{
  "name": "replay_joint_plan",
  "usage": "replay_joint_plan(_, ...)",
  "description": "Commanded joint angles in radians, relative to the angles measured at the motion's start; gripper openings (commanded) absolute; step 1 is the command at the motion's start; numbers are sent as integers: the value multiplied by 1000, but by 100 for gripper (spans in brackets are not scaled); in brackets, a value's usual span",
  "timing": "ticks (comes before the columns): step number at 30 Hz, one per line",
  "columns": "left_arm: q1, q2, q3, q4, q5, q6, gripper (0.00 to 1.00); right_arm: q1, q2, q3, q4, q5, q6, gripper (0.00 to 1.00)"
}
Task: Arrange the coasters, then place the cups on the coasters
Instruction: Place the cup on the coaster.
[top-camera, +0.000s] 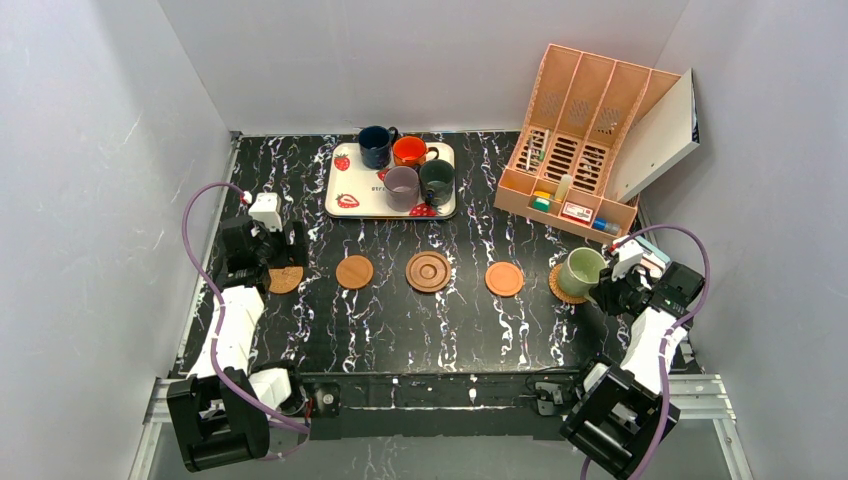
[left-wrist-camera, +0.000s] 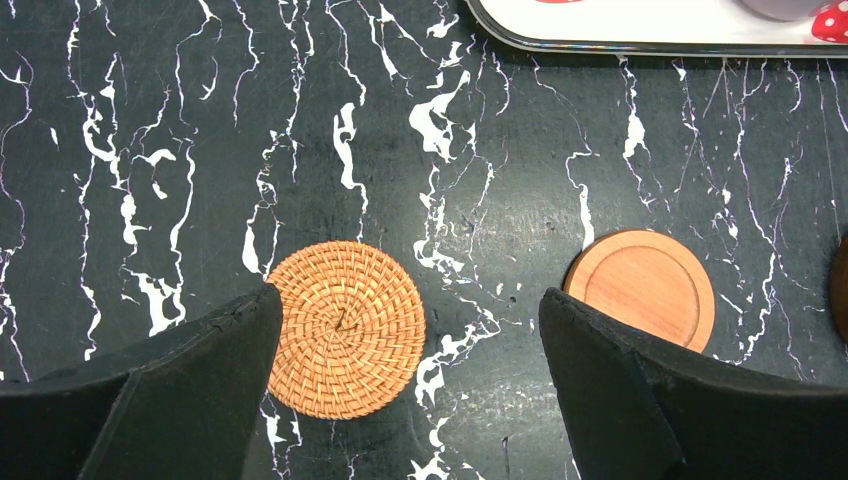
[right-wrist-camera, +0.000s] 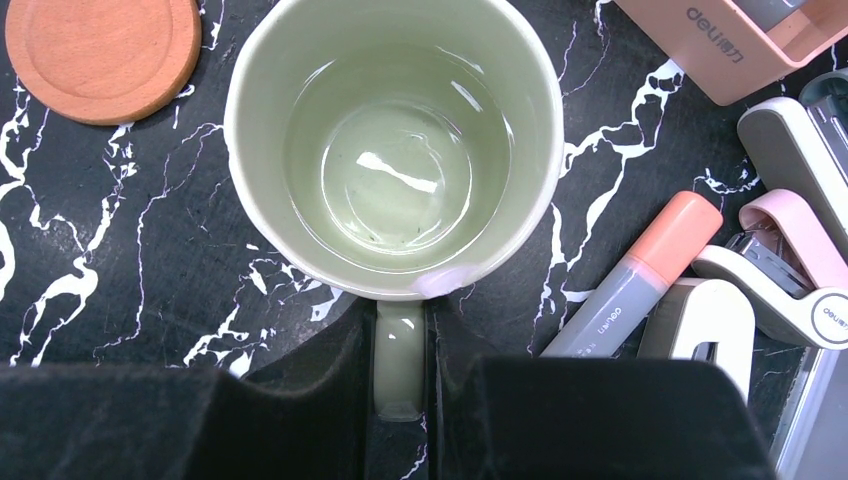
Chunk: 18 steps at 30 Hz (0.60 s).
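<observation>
Table (top-camera: 400, 330): black, white marble veining
Tray (top-camera: 350, 180): white, red strawberry print
Cups: navy cup (top-camera: 375, 146), orange-red cup (top-camera: 410, 151), mauve cup (top-camera: 401, 187), grey-green cup (top-camera: 437, 181), pale green cup (right-wrist-camera: 390, 150)
Coasters: wicker coaster (left-wrist-camera: 346, 328) golden orange, spiral weave; smooth coaster (left-wrist-camera: 645, 285) plain terracotta; ringed coaster (top-camera: 428, 271) darker brown, concentric rings
Organiser (top-camera: 585, 130): peach-pink
Highlighter (right-wrist-camera: 630, 275): grey body, coral cap

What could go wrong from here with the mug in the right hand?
The right hand pinches only the handle of the pale green mug; it could tilt. The mug looks off-centre over the wicker coaster, so it may settle crooked. The highlighter lies close beside it and might get bumped.
</observation>
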Motion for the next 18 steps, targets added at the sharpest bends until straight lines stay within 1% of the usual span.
replay_joint_plan(1,9,3,-7,9,3,8,98,-8,-7,9,58,-50,1,1)
replay_joint_plan(5,9,7,-5,9,3,8,98,-8,8,14,49,-52,-6,3)
replay_joint_plan(9,9,7,-5,11,4,8,98,-8,5,16,38,-55,-15,10)
replay_joint_plan(15,10,10,-4,11,5,6,98,-8,-6,16,19,-61,-30,17)
replay_joint_plan(18,10,10,-4,11,4,6,98,-8,-9,17,13,-63,-36,22)
